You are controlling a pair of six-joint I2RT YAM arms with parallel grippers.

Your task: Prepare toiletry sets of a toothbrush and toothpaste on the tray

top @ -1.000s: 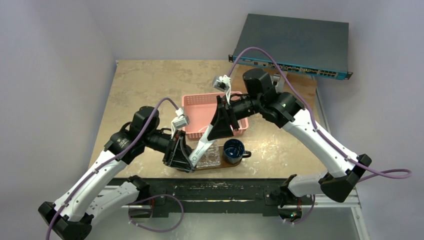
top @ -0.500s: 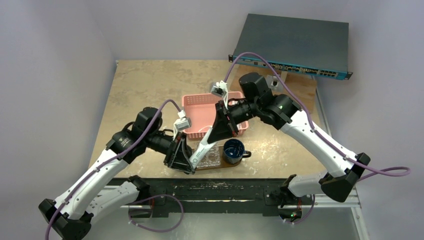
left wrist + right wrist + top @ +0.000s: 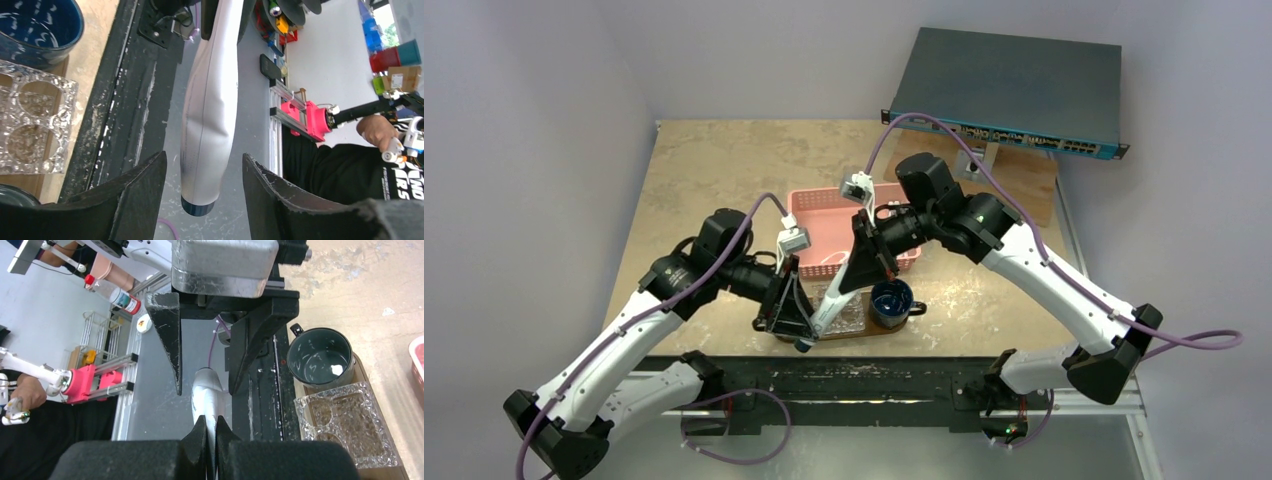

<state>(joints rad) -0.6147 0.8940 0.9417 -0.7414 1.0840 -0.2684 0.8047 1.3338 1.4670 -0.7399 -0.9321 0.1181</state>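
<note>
The toothpaste is a grey-white tube with a dark cap, hanging slantwise above the table's near edge. My right gripper is shut on its flat crimped end. Its cap end sits free in the gap between my left gripper's open fingers, touching neither. In the right wrist view the tube points at the left fingers. The dark wooden tray lies just behind, under a glass dish and a mug. The toothbrush is out of view.
A pink perforated basket stands behind both grippers. On the tray sit a clear glass dish and a dark blue mug. A network switch rests at the back right. The black frame rail runs along the near edge.
The right gripper closed on the tube's flat end, then the left gripper opened off the cap end. Both arms sank slightly.
</note>
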